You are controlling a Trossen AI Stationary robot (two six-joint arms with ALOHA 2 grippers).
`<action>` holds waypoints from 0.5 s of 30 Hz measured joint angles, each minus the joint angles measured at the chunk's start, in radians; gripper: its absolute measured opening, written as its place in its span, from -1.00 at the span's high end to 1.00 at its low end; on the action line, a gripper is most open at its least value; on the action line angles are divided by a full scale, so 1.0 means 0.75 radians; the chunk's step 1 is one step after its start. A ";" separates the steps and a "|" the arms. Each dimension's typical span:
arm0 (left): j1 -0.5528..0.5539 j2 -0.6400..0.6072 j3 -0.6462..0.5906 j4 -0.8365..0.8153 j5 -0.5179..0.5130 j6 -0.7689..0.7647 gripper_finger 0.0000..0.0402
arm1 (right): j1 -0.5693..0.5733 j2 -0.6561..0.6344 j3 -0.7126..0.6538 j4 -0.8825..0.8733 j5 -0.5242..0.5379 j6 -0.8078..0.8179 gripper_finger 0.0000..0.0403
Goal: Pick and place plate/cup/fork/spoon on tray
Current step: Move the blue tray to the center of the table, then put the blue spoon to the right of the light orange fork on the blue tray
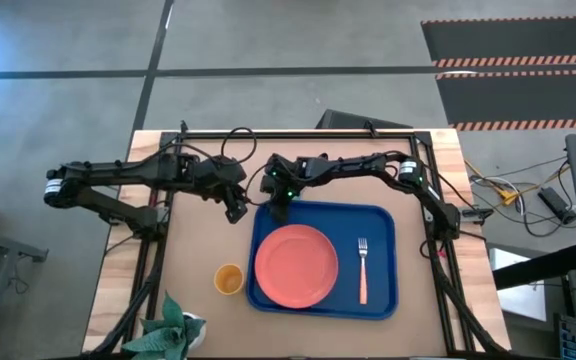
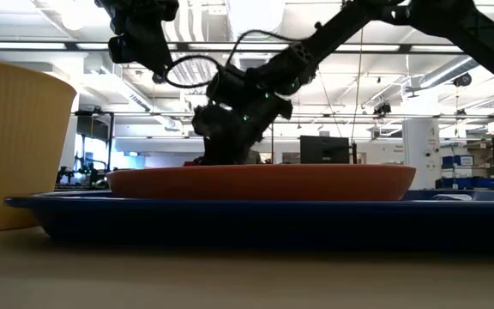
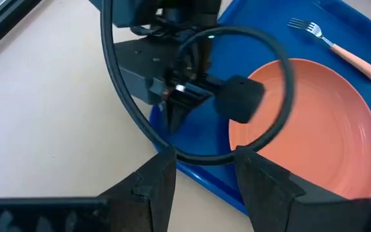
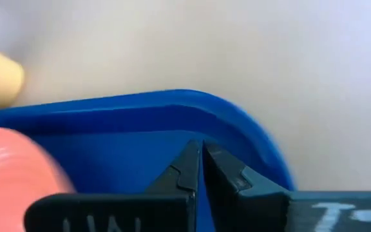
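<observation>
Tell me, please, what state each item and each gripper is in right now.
plate: flat on the tray.
fork: lying on the tray, right of the plate.
cup: upright on the table, left of the tray.
tray: flat on the table.
left gripper: open, empty.
right gripper: shut, empty, over the tray's corner.

Right tool (image 1: 280, 213) closed, low; left tool (image 1: 236, 212) parted, just beside.

A light wooden bench (image 1: 188, 300) is set on a grey concrete floor (image 1: 58, 90) crossed by dark seams. Black mats edged with red-and-white stripes (image 1: 513, 65) are laid beyond it. Ceiling strip lights (image 2: 333, 47) are seen across a large open hall.
</observation>
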 joint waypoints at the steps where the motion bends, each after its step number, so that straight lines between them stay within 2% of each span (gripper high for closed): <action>1: -0.001 0.000 0.000 0.000 0.001 0.001 0.30 | 0.011 -0.008 0.013 -0.021 -0.003 -0.007 0.95; 4: 0.000 0.000 0.000 -0.001 0.000 0.005 0.30 | 0.042 -0.050 0.055 -0.149 -0.007 -0.033 0.95; 8: -0.004 0.000 0.000 -0.035 0.006 0.015 0.30 | 0.073 -0.132 0.131 -0.436 -0.008 -0.058 0.95; 11: -0.003 0.002 0.003 -0.061 0.088 0.064 0.30 | 0.105 -0.213 0.157 -0.645 0.000 -0.057 0.95; 13: -0.003 0.002 0.005 -0.071 0.163 0.069 0.30 | 0.138 -0.278 0.159 -0.741 0.057 -0.052 0.95; 15: -0.003 0.004 0.008 -0.057 0.225 0.067 0.29 | 0.175 -0.343 0.159 -0.830 0.178 -0.031 0.95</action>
